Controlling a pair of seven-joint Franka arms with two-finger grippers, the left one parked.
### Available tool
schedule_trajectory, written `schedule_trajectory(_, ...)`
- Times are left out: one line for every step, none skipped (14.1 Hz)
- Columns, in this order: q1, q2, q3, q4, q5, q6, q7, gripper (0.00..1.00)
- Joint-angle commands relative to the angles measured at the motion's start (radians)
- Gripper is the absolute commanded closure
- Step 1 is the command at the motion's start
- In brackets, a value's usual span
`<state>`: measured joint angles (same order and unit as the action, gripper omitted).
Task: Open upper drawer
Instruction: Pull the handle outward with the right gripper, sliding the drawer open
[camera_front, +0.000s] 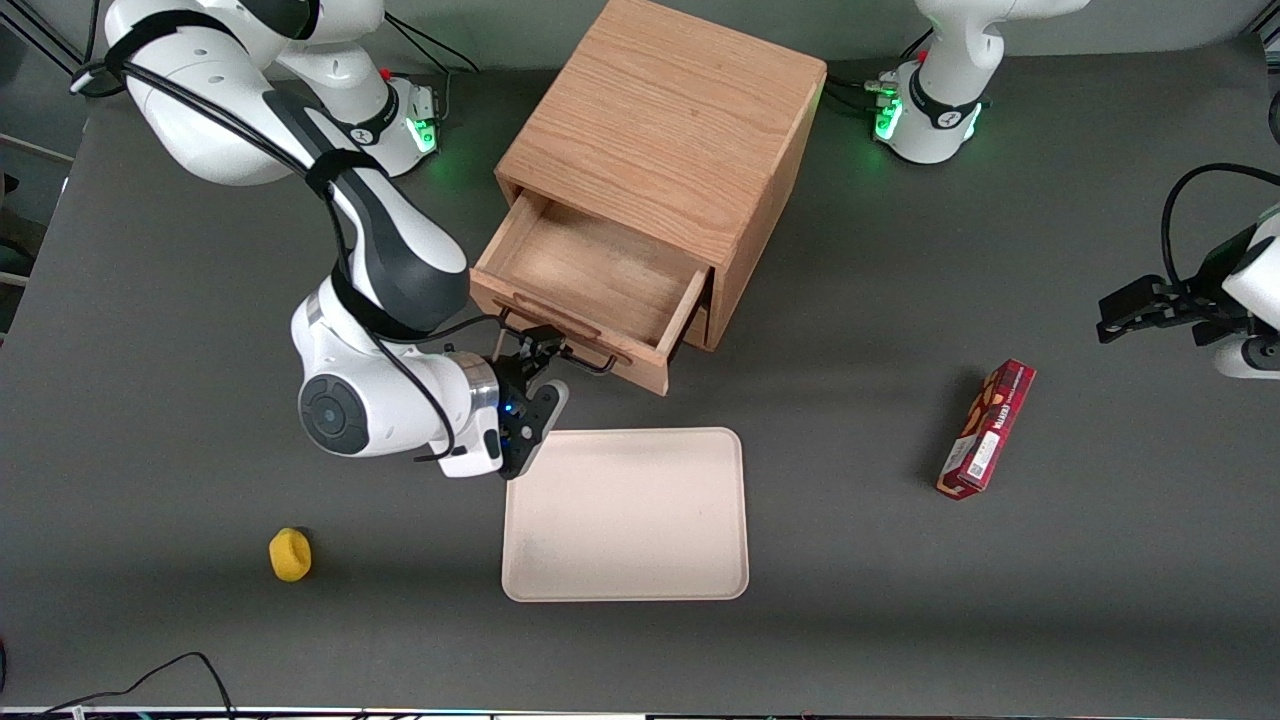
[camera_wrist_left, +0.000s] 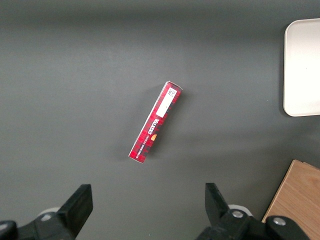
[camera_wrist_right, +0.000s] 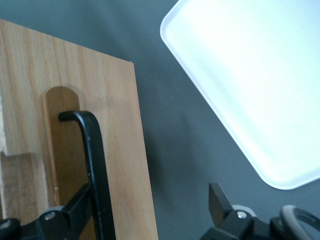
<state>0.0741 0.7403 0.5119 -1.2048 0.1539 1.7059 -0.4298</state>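
Tool (camera_front: 540, 352): sat right at the front of the upper drawer, nearer the front camera than the cabinet; its fingers (camera_wrist_right: 222, 200) were spread apart, released, gripping nothing.

Handle (camera_wrist_right: 94, 165): thin black wire, running along the drawer front; in the right wrist view one finger lay just beside it and the other stood well off over bare desk, so the bar was not pinched.

Upper drawer (camera_front: 590, 285): pulled well out of the cabinet, a shallow light-wood box with its floor in plain sight and nothing seen inside.

Cabinet (camera_front: 665, 140): oak, standing near the middle of the desk's edge farthest from the front camera, angled so its front pointed toward the working arm's end.

Lower drawer: hidden under the pulled-out one, could not tell its state.

Tray (camera_front: 626, 515): cream, flat on the desk, just nearer the front camera than the drawer front, one corner close under the tool, apart from the drawer.

Yellow object (camera_front: 290, 555): small, alone, toward the working arm's end and close to the desk's nearest edge.

Red box (camera_front: 986, 428): long and slim, lying flat toward the parked arm's end, well apart from tray and cabinet.

Desk (camera_front: 900, 620): dark grey.
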Motion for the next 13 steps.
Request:
schedule_trajectory(0.013, 0.045, -0.012, 0.076, -0.056, -0.023, 0.008, 0.0)
schedule_trajectory(0.016, 0.06, -0.013, 0.096, -0.057, -0.023, 0.008, 0.0)
schedule_trajectory(0.016, 0.068, -0.015, 0.111, -0.059, -0.023, 0.006, 0.0)
schedule_trajectory(0.018, 0.083, -0.013, 0.129, -0.083, -0.023, 0.002, 0.0)
schedule_trajectory(0.018, 0.096, -0.013, 0.148, -0.111, -0.023, -0.029, 0.0)
schedule_trajectory(0.018, 0.105, -0.015, 0.162, -0.119, -0.023, -0.058, 0.0)
schedule_trajectory(0.018, 0.112, -0.018, 0.177, -0.12, -0.023, -0.061, 0.0)
schedule_trajectory(0.018, 0.113, -0.039, 0.185, -0.119, -0.023, -0.064, 0.0)
schedule_trajectory(0.018, 0.113, -0.049, 0.189, -0.12, -0.023, -0.064, 0.0)
schedule_trajectory(0.018, 0.114, -0.053, 0.195, -0.12, -0.023, -0.076, 0.0)
schedule_trajectory(0.018, 0.114, -0.076, 0.208, -0.12, -0.023, -0.111, 0.0)
schedule_trajectory(0.018, 0.114, -0.094, 0.212, -0.12, -0.023, -0.138, 0.0)
schedule_trajectory(0.018, 0.114, -0.102, 0.215, -0.12, -0.023, -0.144, 0.0)
